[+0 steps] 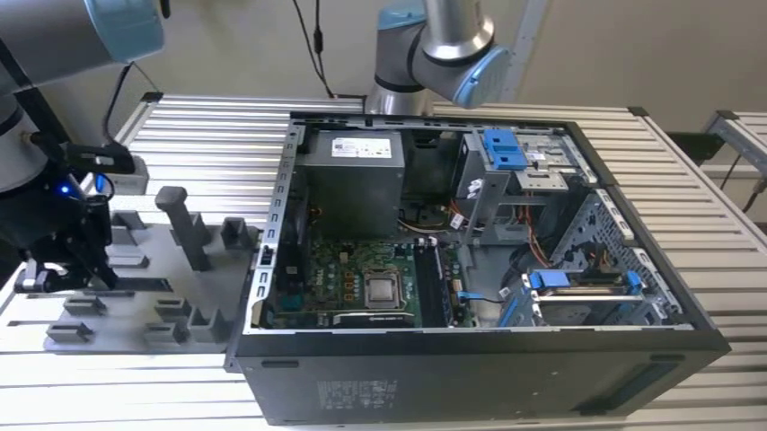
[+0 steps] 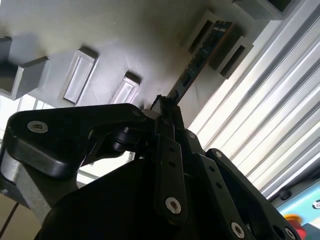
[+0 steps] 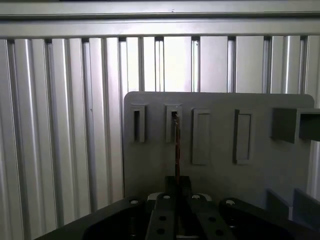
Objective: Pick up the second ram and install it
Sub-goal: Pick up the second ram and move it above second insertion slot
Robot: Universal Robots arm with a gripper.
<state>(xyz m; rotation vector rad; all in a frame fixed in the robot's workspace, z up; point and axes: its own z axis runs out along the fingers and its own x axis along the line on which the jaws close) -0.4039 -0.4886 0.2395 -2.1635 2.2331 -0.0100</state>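
Note:
The second ram (image 3: 176,145) is a thin dark stick seen edge-on, held above the grey holder tray (image 3: 220,175). In the second wrist view the second ram (image 2: 197,57) runs from above the tray's slot blocks down into my fingers. My gripper (image 3: 177,192) is shut on the stick's near end, with the black fingers (image 2: 167,150) pressed to both of its faces. The far end is free above the slots. In the exterior view my gripper (image 1: 57,269) hangs low over the holder tray (image 1: 144,314) at the exterior view's left.
An open computer case (image 1: 480,359) lies to the right of the tray, with the green motherboard (image 1: 348,278) and its memory slots (image 1: 437,283) inside. Tall grey posts (image 1: 180,224) stand on the tray. A second arm (image 1: 432,45) rises behind the case. The slatted metal table (image 3: 60,125) surrounds the tray.

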